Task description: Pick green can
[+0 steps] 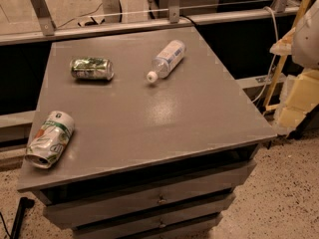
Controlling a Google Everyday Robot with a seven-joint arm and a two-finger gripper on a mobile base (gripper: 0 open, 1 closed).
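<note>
1. A grey cabinet with a flat top fills the middle of the frame; its drawers show along the bottom edge.
2. The green can lies on its side in the upper left part of the cabinet top, with its silver ends pointing left and right. Nothing touches it.
3. A clear plastic bottle lies on its side to the right of the green can, well apart from it, at the upper middle of the frame. Its white cap points toward the lower left.
4. A crushed white can with green and orange marks lies near the left edge of the top, at the lower left of the frame, well below the green can.
5. I cannot tell the gripper's state. A pale rounded shape shows at the upper right edge.
6. Yellow blocks stand at the right edge, above a speckled floor.
</note>
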